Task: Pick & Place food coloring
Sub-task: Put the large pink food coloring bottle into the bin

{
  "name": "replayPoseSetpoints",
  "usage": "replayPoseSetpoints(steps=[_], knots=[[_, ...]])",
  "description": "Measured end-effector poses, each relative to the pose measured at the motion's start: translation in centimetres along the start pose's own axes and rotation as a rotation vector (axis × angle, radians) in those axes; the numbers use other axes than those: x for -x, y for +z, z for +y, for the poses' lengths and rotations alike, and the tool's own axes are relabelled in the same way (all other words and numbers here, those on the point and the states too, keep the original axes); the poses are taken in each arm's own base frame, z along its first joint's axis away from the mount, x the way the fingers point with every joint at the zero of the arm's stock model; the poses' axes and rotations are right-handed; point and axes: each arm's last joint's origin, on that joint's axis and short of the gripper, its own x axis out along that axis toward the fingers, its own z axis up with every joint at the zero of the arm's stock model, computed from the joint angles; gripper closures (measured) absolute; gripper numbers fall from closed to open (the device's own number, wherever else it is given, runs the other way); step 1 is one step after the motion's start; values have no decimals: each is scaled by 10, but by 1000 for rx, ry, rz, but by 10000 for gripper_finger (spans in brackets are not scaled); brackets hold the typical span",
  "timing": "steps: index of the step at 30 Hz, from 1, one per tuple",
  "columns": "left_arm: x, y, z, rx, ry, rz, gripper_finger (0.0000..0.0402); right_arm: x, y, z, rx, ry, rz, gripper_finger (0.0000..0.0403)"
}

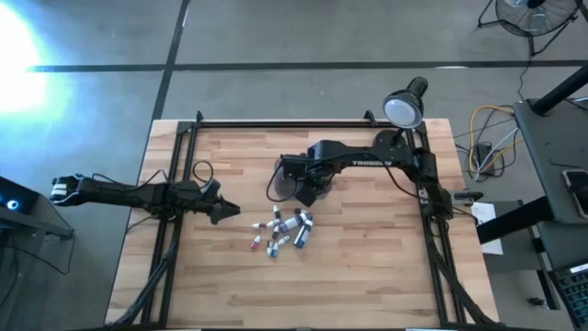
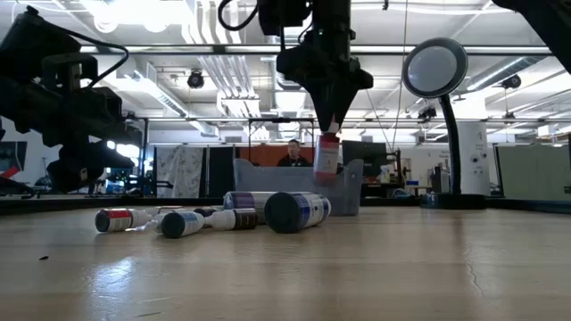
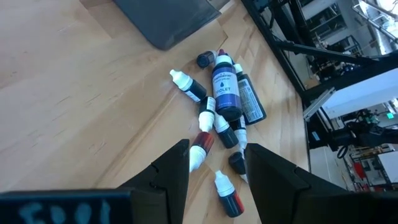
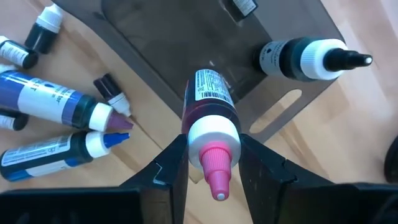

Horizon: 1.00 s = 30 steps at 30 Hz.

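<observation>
One pink-capped bottle (image 4: 209, 124) hangs clenched in the right gripper (image 4: 211, 163) over the tray's rim (image 4: 186, 81); left gripper (image 3: 214, 163) released.

A clear grey plastic tray (image 4: 292, 62) lies on the wooden table (image 1: 367, 276) just beyond the right arm's fingers (image 4: 171, 168); a round lamp (image 1: 402, 108) stands farther off; a person (image 2: 291, 153) sits behind

Grey concrete floor (image 1: 276, 37) surrounds the wooden bench (image 1: 367, 267); a round lamp (image 1: 402, 110) stands at its far right; ceiling lights (image 2: 134, 11) glow overhead.
</observation>
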Motion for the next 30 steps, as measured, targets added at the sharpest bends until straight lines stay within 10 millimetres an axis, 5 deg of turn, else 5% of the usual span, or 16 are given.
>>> replayPoseSetpoints(steps=[20,30], knots=[[0,0,0,-22,0,1,271,-22,-11,1,-14,21,64,293],[0,0,0,-30,0,1,271,-37,-19,-1,1,18,148,230]])
